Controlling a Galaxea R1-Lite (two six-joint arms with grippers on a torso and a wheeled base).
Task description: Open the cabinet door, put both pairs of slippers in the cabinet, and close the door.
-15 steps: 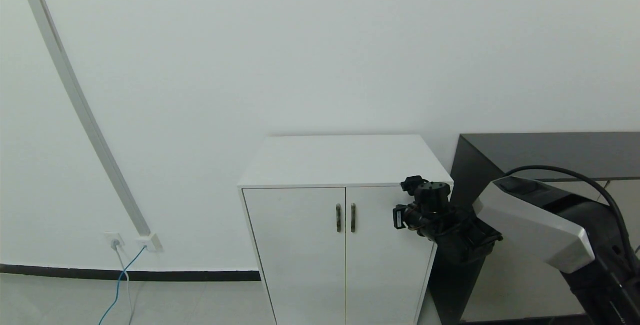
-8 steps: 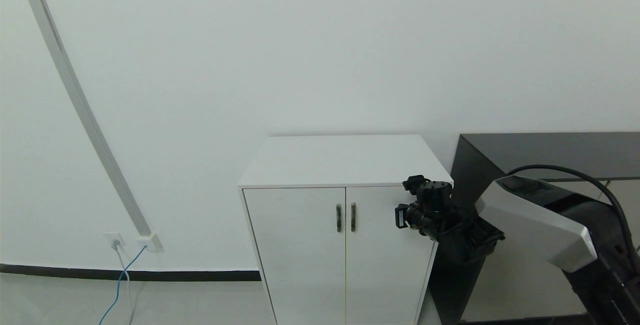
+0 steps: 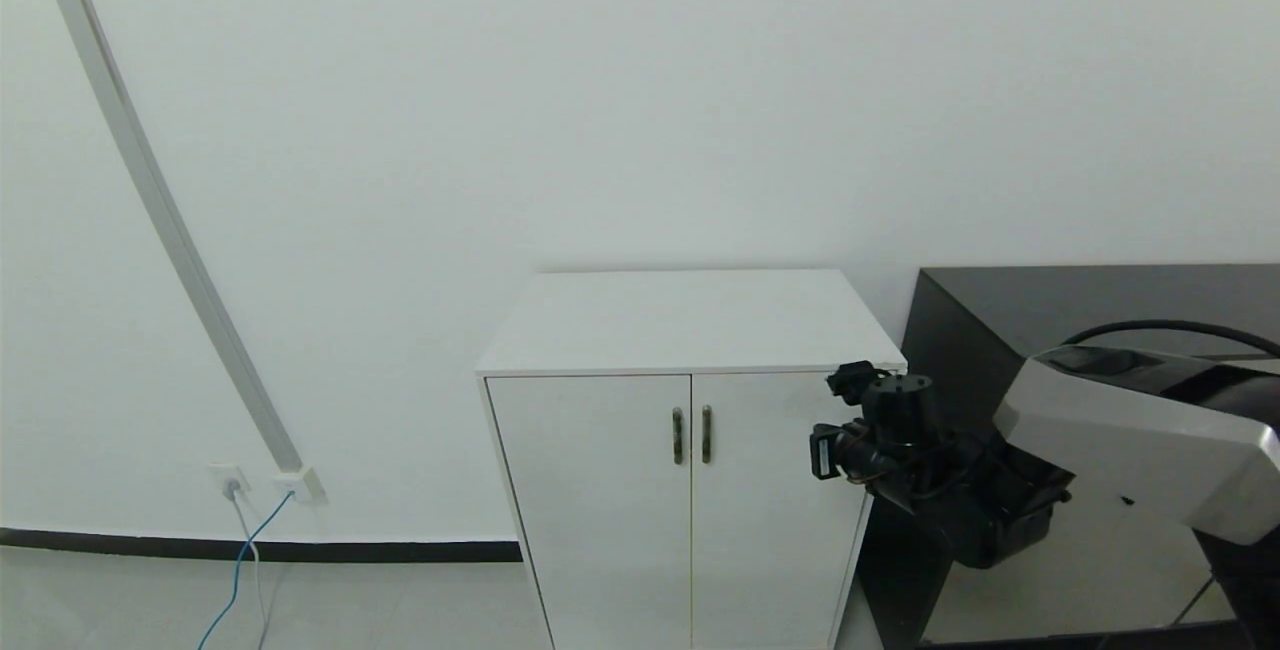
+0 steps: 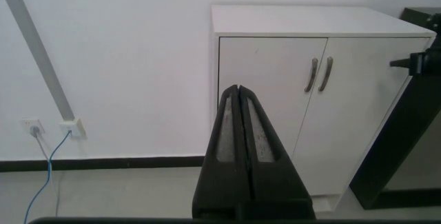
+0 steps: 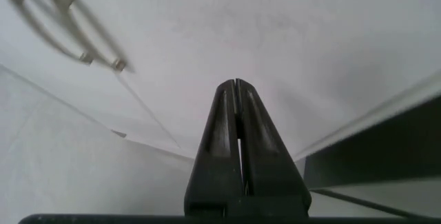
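The white cabinet (image 3: pixel 690 325) stands against the wall with both doors closed, and its two metal handles (image 3: pixel 692 435) meet side by side at the middle seam. My right arm's wrist (image 3: pixel 890 425) hangs in front of the right door's outer edge, just below the top. In the right wrist view the right gripper (image 5: pixel 238 87) is shut with nothing in it, close to the right door (image 5: pixel 289 38), and the handles (image 5: pixel 62 17) lie off to one side. The left gripper (image 4: pixel 238 92) is shut and holds nothing, a good way back from the cabinet's left door (image 4: pixel 269 93).
A black sideboard (image 3: pixel 1100 295) stands right beside the cabinet. A wall socket with a blue cable (image 3: pixel 240 530) sits low at the left, under a slanted grey conduit (image 3: pixel 150 190). Bare floor lies left of the cabinet.
My right arm has drawn a little to the right and down, away from the handles. The cabinet doors stay closed.
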